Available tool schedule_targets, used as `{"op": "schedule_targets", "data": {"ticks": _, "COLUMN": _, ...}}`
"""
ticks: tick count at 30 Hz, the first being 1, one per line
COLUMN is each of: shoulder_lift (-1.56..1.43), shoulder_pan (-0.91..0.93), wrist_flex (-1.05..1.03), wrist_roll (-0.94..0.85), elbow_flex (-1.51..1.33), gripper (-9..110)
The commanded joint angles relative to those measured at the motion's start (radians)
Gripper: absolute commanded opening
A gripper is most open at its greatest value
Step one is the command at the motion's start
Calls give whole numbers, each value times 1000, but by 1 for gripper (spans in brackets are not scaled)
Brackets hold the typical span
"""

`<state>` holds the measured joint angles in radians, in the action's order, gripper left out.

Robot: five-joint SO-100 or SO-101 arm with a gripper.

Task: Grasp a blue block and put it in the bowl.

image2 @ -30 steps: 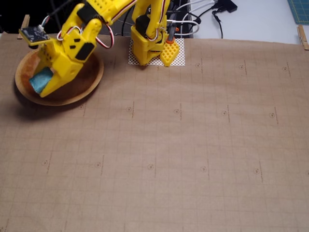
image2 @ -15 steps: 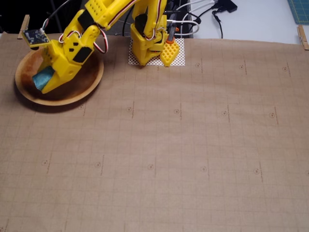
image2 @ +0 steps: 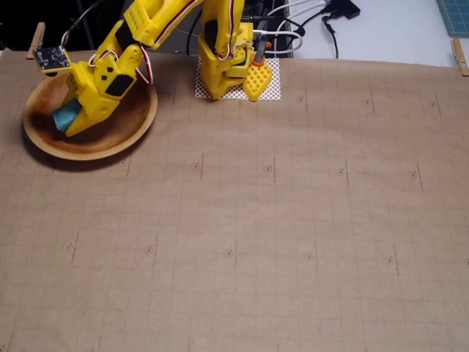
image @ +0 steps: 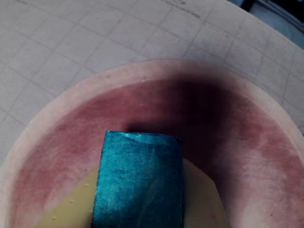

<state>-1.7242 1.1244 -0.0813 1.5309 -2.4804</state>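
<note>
The blue block is a small teal cube held low inside the bowl, a wide shallow wooden dish at the far left of the fixed view. My yellow gripper is shut on it, reaching down into the bowl from the upper right. The wrist view shows the blue block up close, lying against a yellow finger, with the bowl's reddish floor right behind it. Whether the block touches the floor cannot be told.
The arm's yellow base stands on a white mesh mat at the top centre, with cables behind it. Brown gridded paper covers the table. A wooden clip holds its right edge.
The gripper, with the blue block in it, has moved up in the fixed view and sunk deeper into the bowl. The bowl itself has stayed put.
</note>
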Motion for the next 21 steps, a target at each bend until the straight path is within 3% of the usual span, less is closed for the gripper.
{"op": "schedule_targets", "data": {"ticks": 1, "shoulder_lift": -6, "shoulder_pan": 21, "wrist_flex": 34, "wrist_roll": 6, "elbow_flex": 5, "gripper": -3}}
{"op": "schedule_targets", "data": {"ticks": 21, "shoulder_lift": -2, "shoulder_pan": 91, "wrist_flex": 17, "wrist_roll": -14, "elbow_flex": -31, "gripper": 2}}
